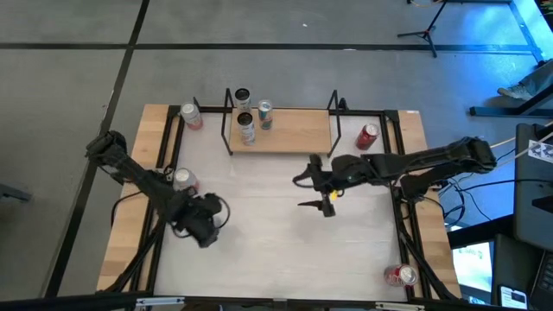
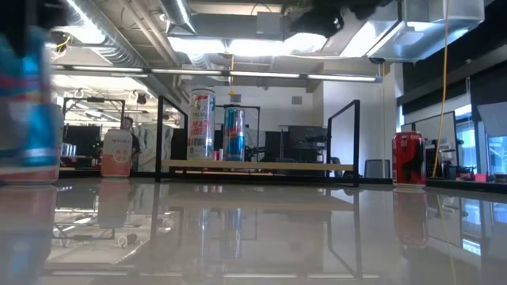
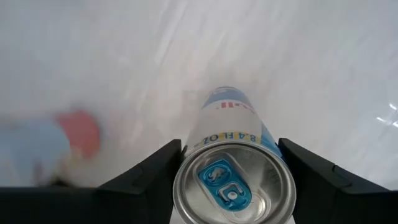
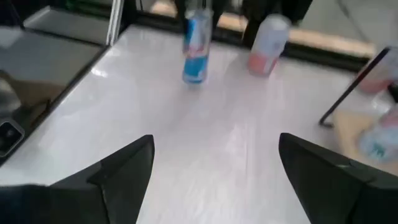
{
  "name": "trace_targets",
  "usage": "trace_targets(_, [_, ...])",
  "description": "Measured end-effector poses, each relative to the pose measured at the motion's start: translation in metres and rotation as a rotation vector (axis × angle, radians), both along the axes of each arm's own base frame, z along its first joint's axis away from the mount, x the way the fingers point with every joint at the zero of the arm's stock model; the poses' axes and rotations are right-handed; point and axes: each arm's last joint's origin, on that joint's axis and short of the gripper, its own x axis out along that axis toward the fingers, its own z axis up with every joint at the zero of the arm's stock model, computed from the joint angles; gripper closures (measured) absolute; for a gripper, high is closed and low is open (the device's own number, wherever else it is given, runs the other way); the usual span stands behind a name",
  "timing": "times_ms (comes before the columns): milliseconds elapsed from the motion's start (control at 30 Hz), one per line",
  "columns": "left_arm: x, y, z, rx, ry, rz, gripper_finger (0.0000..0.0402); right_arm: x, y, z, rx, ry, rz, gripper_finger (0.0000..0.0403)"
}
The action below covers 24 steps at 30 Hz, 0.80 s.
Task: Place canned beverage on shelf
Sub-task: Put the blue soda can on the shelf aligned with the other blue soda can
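The tabletop (image 1: 276,225) carries the shelf (image 1: 294,136) along its far edge, with three cans on the board's left part and the right part bare. The left gripper (image 1: 204,226) sits at the near left, its jaws straddling an upright blue can (image 3: 234,180), apparently gripping it; the shelf lies ahead and to its right. The right gripper (image 1: 321,192) hovers mid-table, jaws open and empty, nearer the shelf.

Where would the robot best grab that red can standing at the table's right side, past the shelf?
Around its round side wall, mid-height, coming in level from the open table side. The red can stands upright and alone, right of the shelf; the right hand is open, empty and nearest.
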Motion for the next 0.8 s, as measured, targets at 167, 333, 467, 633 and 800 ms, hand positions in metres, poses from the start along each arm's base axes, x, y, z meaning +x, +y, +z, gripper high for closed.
trace_targets(167, [0.028, 0.025, 0.010, 0.012, -0.101, -0.119, 0.0183, -0.004, 0.002, -0.020, 0.017, 0.046, -0.018, 0.0063])
trace_targets(333, [0.053, 0.047, 0.011, 0.039, -0.190, -0.224, 0.0183, -0.010, 0.002, -0.042, 0.059, -0.017, 0.000, 0.0063])
trace_targets(467, [0.071, 0.063, 0.006, 0.036, -0.207, -0.280, 0.0183, -0.013, 0.001, -0.052, 0.078, 0.016, -0.013, 0.0063])
trace_targets(633, [0.098, 0.074, -0.001, 0.038, -0.167, -0.327, 0.0183, -0.013, 0.001, -0.053, 0.083, 0.030, -0.014, 0.0063])
trace_targets(800, [0.129, 0.075, 0.001, 0.023, -0.129, -0.382, 0.0182, -0.014, 0.002, -0.054, 0.090, 0.037, 0.000, 0.0063])
